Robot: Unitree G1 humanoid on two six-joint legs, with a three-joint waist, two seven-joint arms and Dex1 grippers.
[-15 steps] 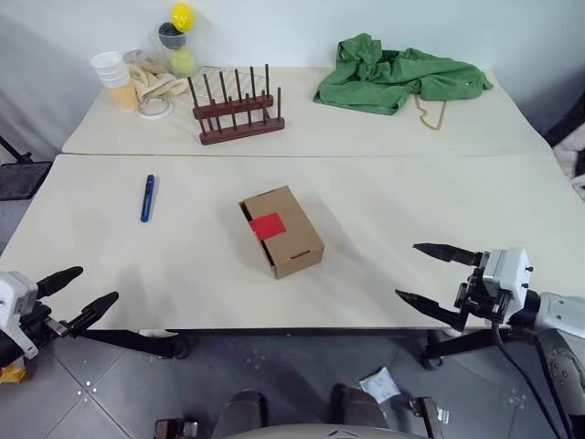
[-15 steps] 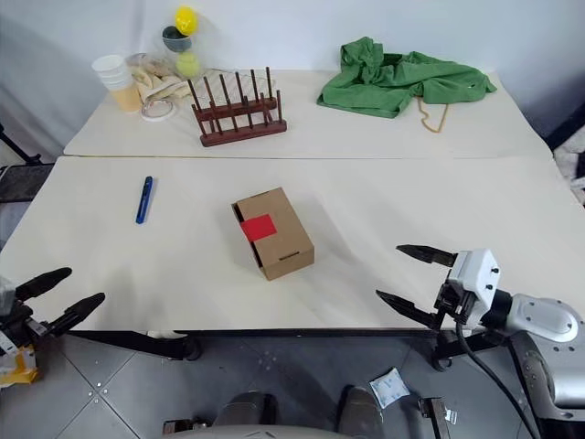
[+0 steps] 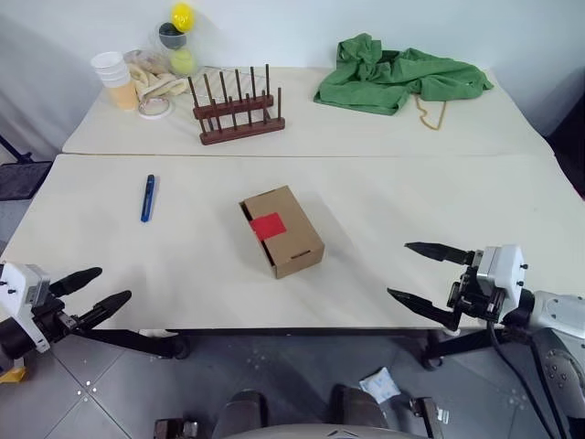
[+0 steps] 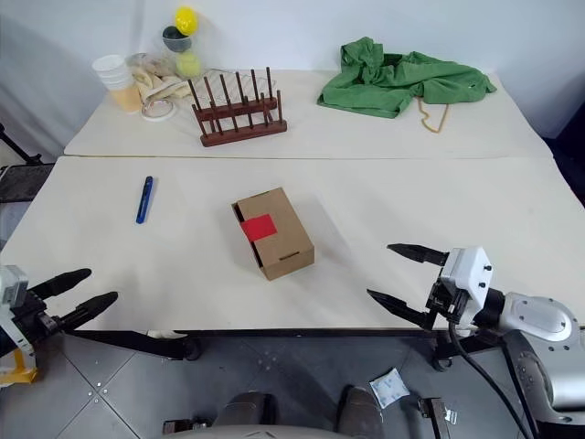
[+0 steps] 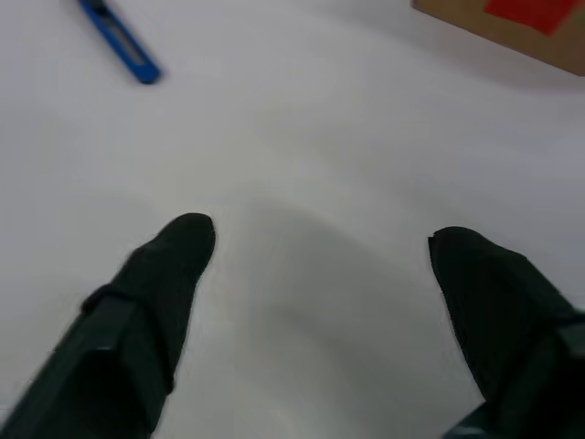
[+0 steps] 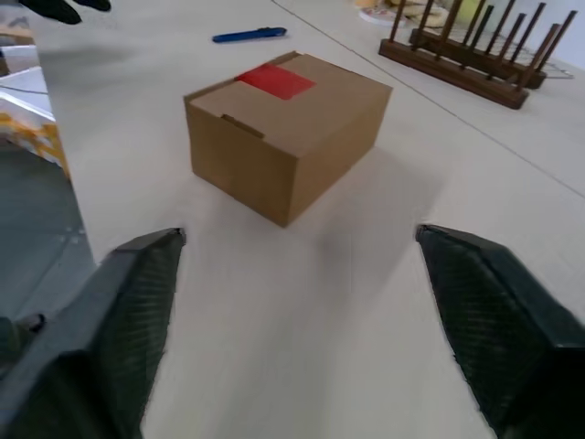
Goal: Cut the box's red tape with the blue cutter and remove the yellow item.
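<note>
The brown cardboard box [image 3: 281, 230] lies closed in the middle of the near table, with the red tape [image 3: 268, 225] across its top seam. The blue cutter [image 3: 147, 198] lies flat to the box's left, well apart from it. My left gripper [image 3: 111, 284] hovers open at the table's front left edge, nothing between its fingers. My right gripper [image 3: 400, 270] stands open at the front right edge, pointing toward the box [image 6: 288, 128], also empty. The yellow item is in view.
On the far table [image 3: 366, 128] are a wooden peg rack [image 3: 238, 114], a crumpled green cloth [image 3: 398, 75], and a back-left cluster of stacked cups [image 3: 114, 78], tape rolls and a glossy yellow ball [image 3: 182, 16]. The near table's front edge [image 3: 274, 325] runs between my grippers.
My left gripper has shifted slightly to the right, in over the table's front edge. The right gripper has barely moved. Box and cutter lie where they were.
</note>
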